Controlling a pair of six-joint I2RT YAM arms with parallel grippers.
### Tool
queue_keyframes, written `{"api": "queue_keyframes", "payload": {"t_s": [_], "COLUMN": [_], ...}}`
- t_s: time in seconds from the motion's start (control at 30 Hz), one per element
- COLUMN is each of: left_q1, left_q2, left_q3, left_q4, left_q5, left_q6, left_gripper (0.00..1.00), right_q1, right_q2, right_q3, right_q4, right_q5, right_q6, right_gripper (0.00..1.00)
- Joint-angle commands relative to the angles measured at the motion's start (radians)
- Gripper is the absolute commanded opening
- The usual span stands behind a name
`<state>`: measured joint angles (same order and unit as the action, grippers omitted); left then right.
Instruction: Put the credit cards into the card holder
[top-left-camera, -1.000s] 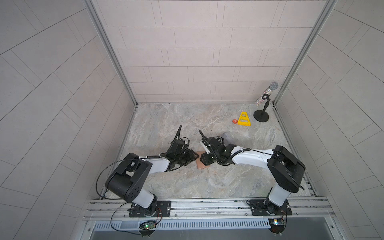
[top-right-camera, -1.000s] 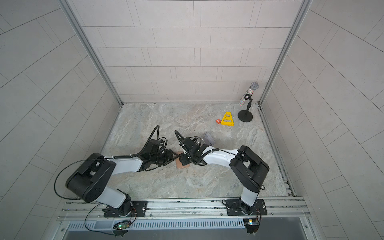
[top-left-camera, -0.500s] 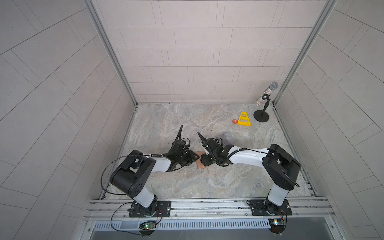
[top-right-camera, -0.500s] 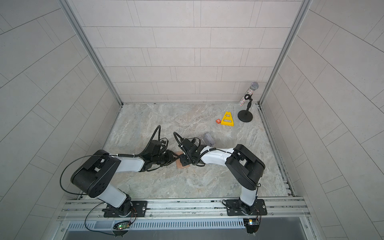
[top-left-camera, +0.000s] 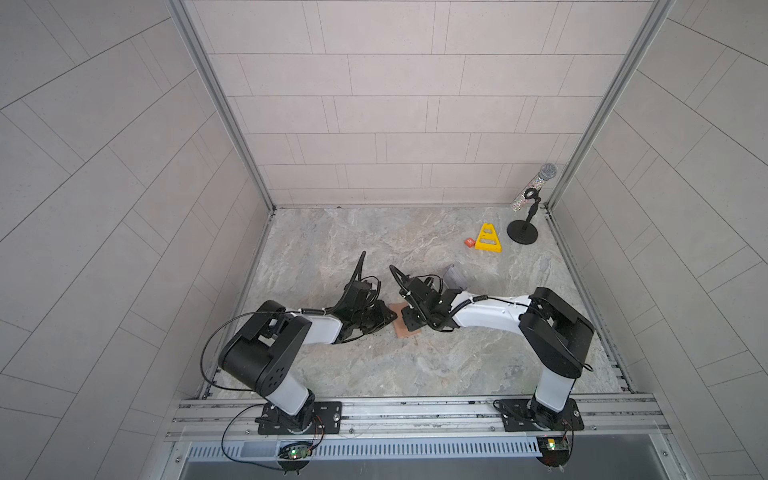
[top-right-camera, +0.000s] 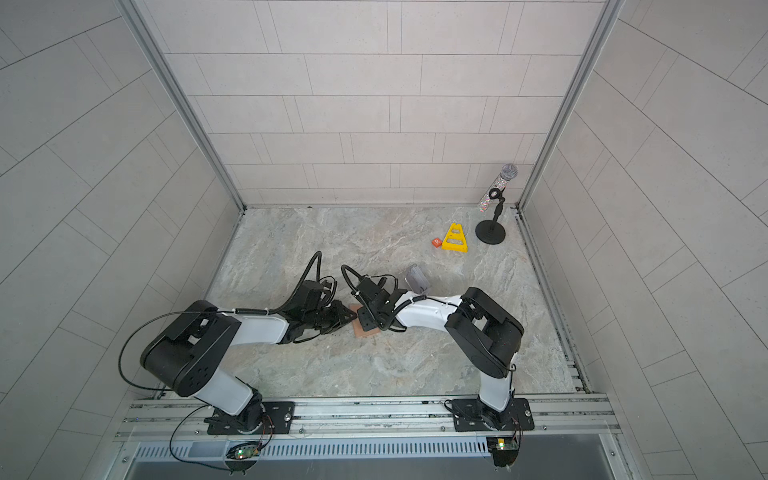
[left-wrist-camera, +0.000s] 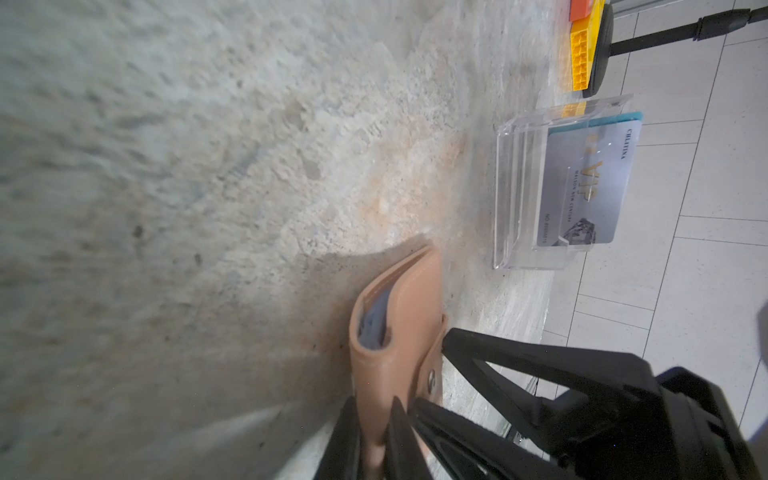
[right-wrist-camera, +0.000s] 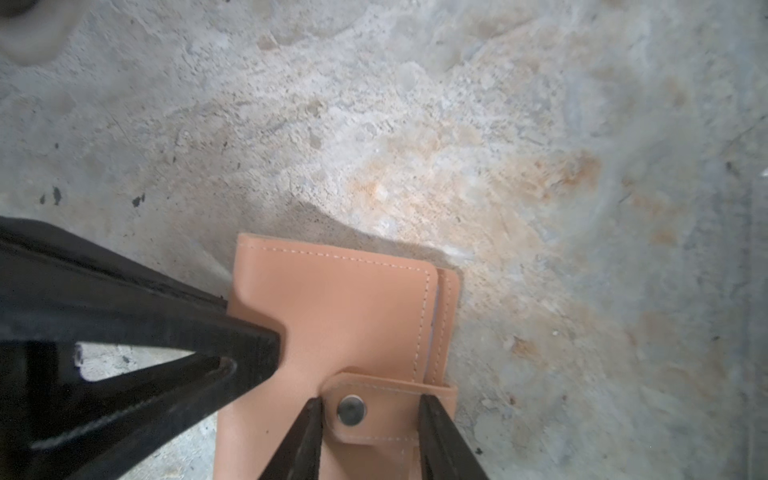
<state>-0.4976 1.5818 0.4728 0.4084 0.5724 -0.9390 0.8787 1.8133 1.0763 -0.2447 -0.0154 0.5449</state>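
**Left gripper.** My left gripper (left-wrist-camera: 371, 401) has closed over the last second. It now pinches the cover edge of the holder (right-wrist-camera: 332, 299), and leather shows between its fingers.

**Right gripper.** My right gripper (right-wrist-camera: 369, 399) has narrowed, but its jaws remain apart. The fingers stand either side of the snap (right-wrist-camera: 351, 409) on the tab (right-wrist-camera: 390, 428), with the tips down at the leather. I cannot confirm a hold on the tab.

**Arms.** In both top views the arms have barely shifted.

**Holder.** It lies flat on the table (right-wrist-camera: 540, 124) between my two grippers. It is folded shut and the tab appears fastened.

**Cards.** The cards (left-wrist-camera: 582, 183) stand in the clear stand (left-wrist-camera: 515, 187), apart from the holder and beyond my right arm. A pale VIP card is in front with a teal edge behind it. I see none loaded in the holder.

**Assessment.** The task is at its opening step. With the left pinch anchoring the cover, I judge the tab can next be pulled off the snap.

**Risk.** If the pinch slips, the whole holder may slide or lift rather than open.
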Motion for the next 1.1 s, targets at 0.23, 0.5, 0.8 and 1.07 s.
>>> {"api": "queue_keyframes", "payload": {"t_s": [0.23, 0.5, 0.8, 1.07], "left_q1": [-0.016, -0.015, -0.016, -0.016], "left_q2": [-0.020, -0.027, -0.064, -0.094], "left_q3": [0.013, 0.018, 0.036, 0.073], "left_q4": [-0.079, -0.112, -0.235, -0.369], "left_q5": [0.023, 0.011, -0.029, -0.046], "left_q6": [0.040, 0.056, 0.124, 0.210], "left_gripper": [0.15, 0.14, 0.14, 0.15], "right_q1": [0.037, 0.039, 0.037, 0.008], "right_q2": [0.064, 0.030, -0.066, -0.121], "right_q3": [0.052, 0.053, 0.036, -0.014], "right_q4": [-0.128, -0.146, -0.180, -0.196], "right_q5": [0.188, 0.233, 0.302, 0.264], "right_q6": [-0.037, -0.040, -0.026, -0.002], "right_gripper": [0.25, 0.00, 0.00, 0.00]}}
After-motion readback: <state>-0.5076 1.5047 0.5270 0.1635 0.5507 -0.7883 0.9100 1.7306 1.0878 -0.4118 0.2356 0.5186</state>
